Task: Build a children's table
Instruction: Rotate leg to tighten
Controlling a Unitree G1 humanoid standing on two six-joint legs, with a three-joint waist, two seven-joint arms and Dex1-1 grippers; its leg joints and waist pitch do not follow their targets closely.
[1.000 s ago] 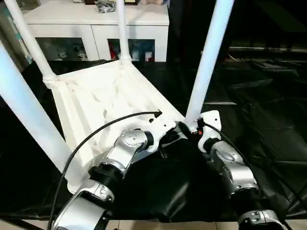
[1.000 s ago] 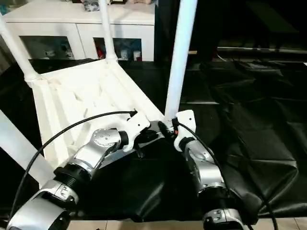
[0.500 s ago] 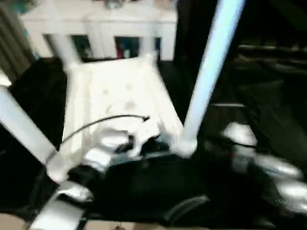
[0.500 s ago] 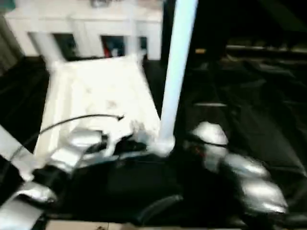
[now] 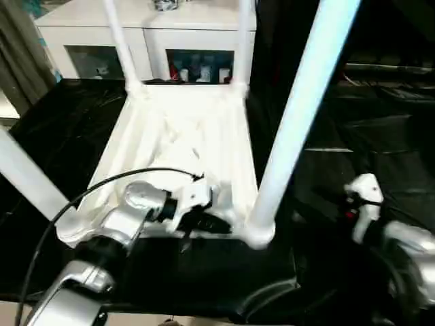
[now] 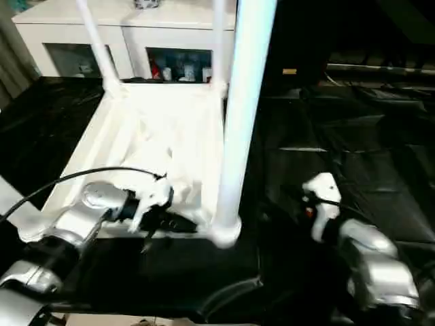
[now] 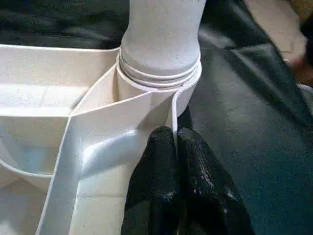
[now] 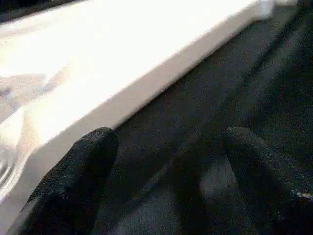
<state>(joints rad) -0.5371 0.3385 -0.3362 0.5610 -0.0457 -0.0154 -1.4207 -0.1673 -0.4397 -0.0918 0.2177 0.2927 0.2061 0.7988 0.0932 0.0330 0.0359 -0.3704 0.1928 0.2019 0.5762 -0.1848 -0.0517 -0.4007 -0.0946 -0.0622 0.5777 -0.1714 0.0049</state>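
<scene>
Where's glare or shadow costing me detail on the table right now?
Right wrist view: tabletop glares white, surface detail lost. Left wrist view: even light, leg socket reads clearly. Left eye view: sheen streaks the black cover; tabletop's middle washed pale.

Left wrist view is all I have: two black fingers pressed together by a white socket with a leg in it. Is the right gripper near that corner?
Observer: No. The right gripper is open, apart from the table, over the black cover.
Operator: How many legs are in?
Observer: Four legs stand up from the upside-down children's table; the near right leg is the one you see.
Operator: What's behind the table?
Observer: A white cabinet with glass doors.
</scene>
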